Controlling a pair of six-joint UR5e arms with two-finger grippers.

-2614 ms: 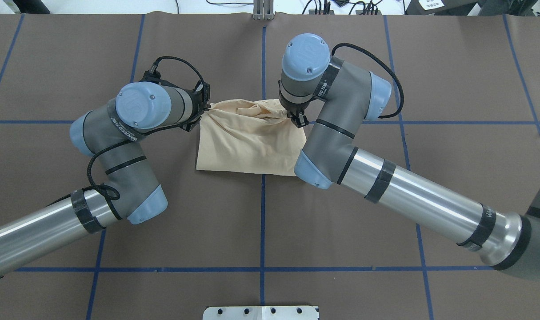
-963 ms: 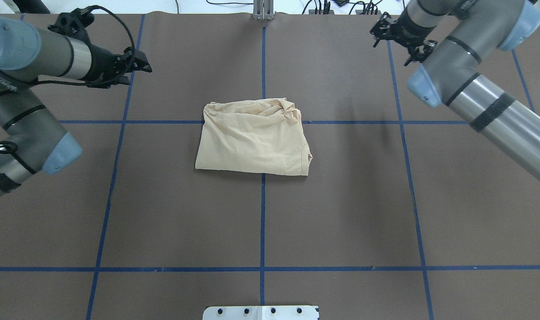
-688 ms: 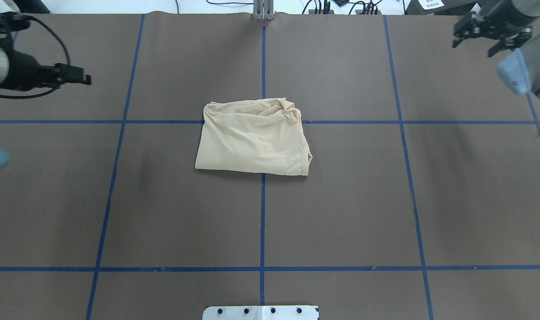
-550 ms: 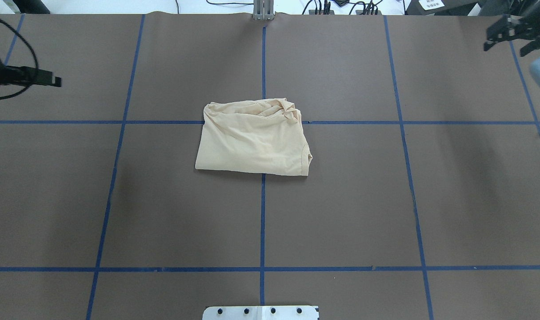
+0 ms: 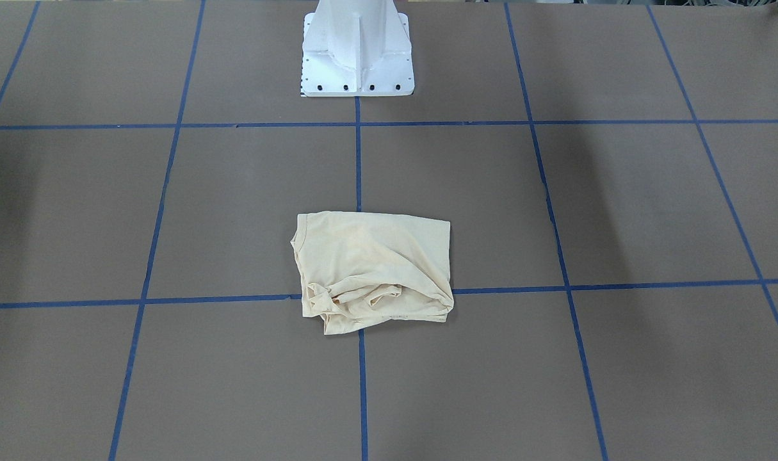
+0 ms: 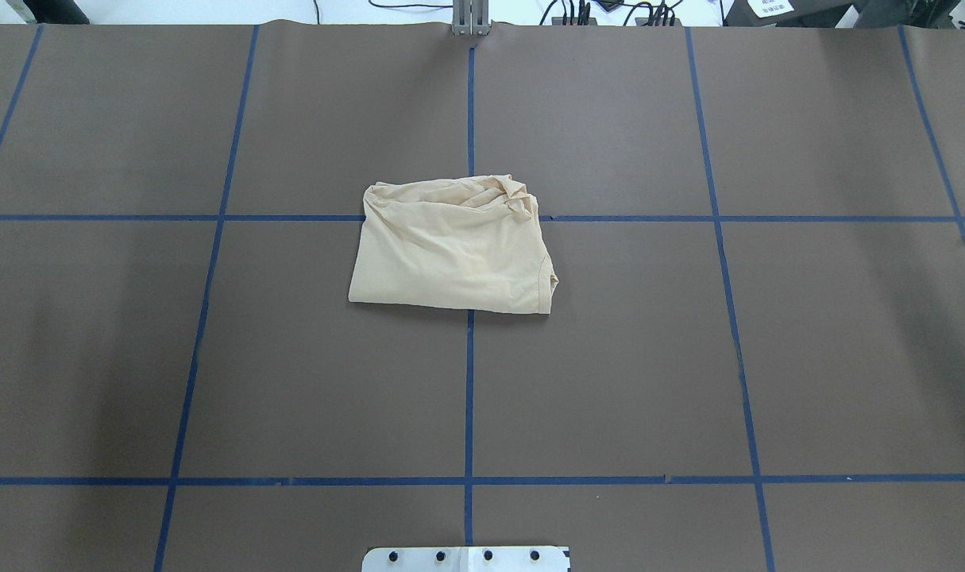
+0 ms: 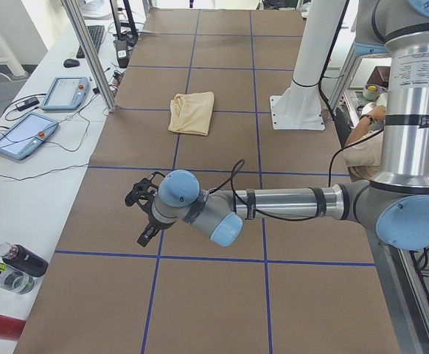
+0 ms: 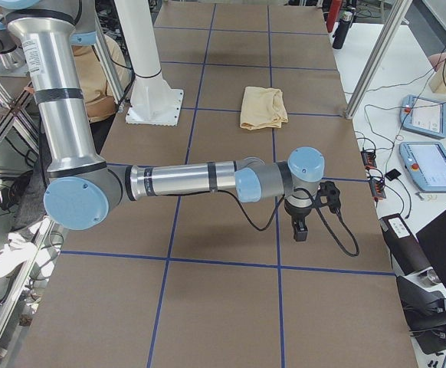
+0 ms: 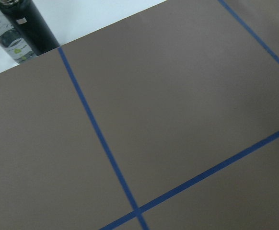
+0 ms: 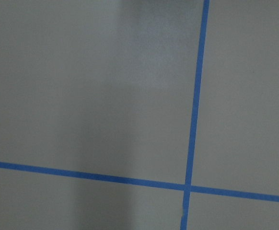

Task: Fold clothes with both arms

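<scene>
The clothes (image 6: 450, 254) are one cream shirt, folded into a rough rectangle at the middle of the table, its far edge bunched and wrinkled. The shirt also shows in the front-facing view (image 5: 372, 269) and small in both side views (image 7: 192, 112) (image 8: 263, 107). Nothing touches it. My left gripper (image 7: 142, 214) hangs above the mat far out toward the table's left end, and my right gripper (image 8: 303, 226) far out toward the right end. Both show only in the side views, and both are wide open. The wrist views show mat and blue tape, and the left one also bottles on a white bench.
The white pedestal base (image 5: 356, 48) stands at the robot's side of the table. Bottles (image 7: 15, 265) and teach pendants (image 7: 23, 133) (image 8: 437, 165) lie on white side benches. Metal frame posts (image 7: 89, 51) rise at the far edge. A seated person (image 7: 362, 144) is behind the robot.
Both grippers let go of the shirt's far corners and both arms swung outward, out of the overhead view. The shirt has lain still for the last second.
</scene>
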